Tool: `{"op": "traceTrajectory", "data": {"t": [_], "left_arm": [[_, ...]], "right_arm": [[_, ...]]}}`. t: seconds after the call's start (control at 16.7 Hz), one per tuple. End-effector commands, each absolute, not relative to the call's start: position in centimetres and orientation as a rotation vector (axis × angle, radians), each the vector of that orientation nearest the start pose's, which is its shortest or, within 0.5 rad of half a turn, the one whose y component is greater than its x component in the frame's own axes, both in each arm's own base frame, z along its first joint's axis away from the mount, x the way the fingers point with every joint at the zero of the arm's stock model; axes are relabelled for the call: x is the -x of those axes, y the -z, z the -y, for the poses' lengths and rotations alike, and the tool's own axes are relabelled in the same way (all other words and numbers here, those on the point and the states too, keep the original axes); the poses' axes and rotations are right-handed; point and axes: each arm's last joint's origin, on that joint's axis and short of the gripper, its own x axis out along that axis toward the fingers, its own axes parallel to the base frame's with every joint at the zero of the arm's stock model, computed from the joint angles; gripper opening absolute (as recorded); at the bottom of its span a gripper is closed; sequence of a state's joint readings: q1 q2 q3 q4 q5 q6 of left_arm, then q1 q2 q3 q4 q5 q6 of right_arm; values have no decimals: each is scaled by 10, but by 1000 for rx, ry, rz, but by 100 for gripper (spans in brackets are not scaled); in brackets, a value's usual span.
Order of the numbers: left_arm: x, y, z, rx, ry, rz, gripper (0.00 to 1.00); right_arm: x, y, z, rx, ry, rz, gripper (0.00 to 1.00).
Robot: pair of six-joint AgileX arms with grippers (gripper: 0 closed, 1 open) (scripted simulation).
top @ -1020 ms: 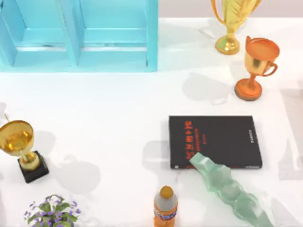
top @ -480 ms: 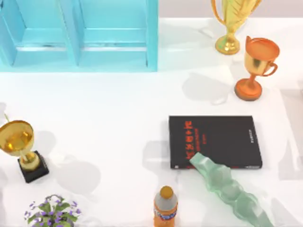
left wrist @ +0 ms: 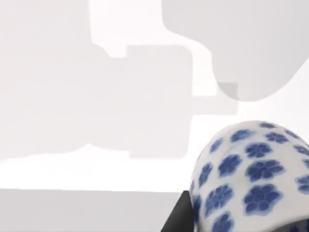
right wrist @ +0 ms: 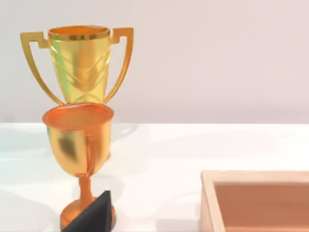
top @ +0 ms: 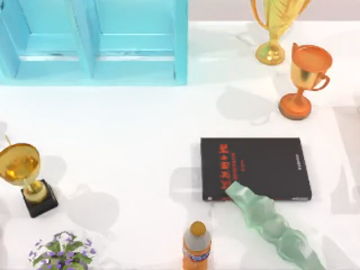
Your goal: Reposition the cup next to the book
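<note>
The cup (left wrist: 251, 176) sits close in the left wrist view, a dark finger tip beside it, though I cannot tell whether the left hand grips it. The book (top: 256, 169) lies right of centre on the surface (top: 129, 140), with no cup beside it from above, so the placing seems not yet done.

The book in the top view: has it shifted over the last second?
No. The book keeps the same place relative to the orange trophy and the bottle.
</note>
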State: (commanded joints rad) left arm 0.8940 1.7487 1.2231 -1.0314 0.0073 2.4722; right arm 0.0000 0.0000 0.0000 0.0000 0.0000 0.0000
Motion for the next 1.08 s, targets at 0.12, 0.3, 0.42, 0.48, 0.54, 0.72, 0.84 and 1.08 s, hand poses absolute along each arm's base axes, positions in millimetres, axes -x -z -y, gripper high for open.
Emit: {"op": "traceTrajectory", "data": {"t": [0.12,0.3,0.42,0.48,0.54,0.72,0.84,1.08], "left_arm": [[-209,-198,-250,-1222,1128,-1208,0],[-239,-218,-252,-1198,957,-1209,0],[-266,-235,-247,-1151,819,-1194,0],[-281,-244,-242,-1115,751,-1181,0],[-297,-252,-236,-1070,687,-1164,0],[-345,-273,-203,-881,529,-1112,0],[-376,-282,-170,-726,460,-1087,0],[-425,-290,-80,-415,392,-1100,0]], "right_arm": [[-106,-160,1,0,0,0,100],[-106,-160,1,0,0,0,100],[-106,-160,1,0,0,0,100],[-106,-160,1,0,0,0,100],[-106,-160,1,0,0,0,100],[-106,-160,1,0,0,0,100],[-106,-160,1,0,0,0,100],[-106,-160,1,0,0,0,100]]}}
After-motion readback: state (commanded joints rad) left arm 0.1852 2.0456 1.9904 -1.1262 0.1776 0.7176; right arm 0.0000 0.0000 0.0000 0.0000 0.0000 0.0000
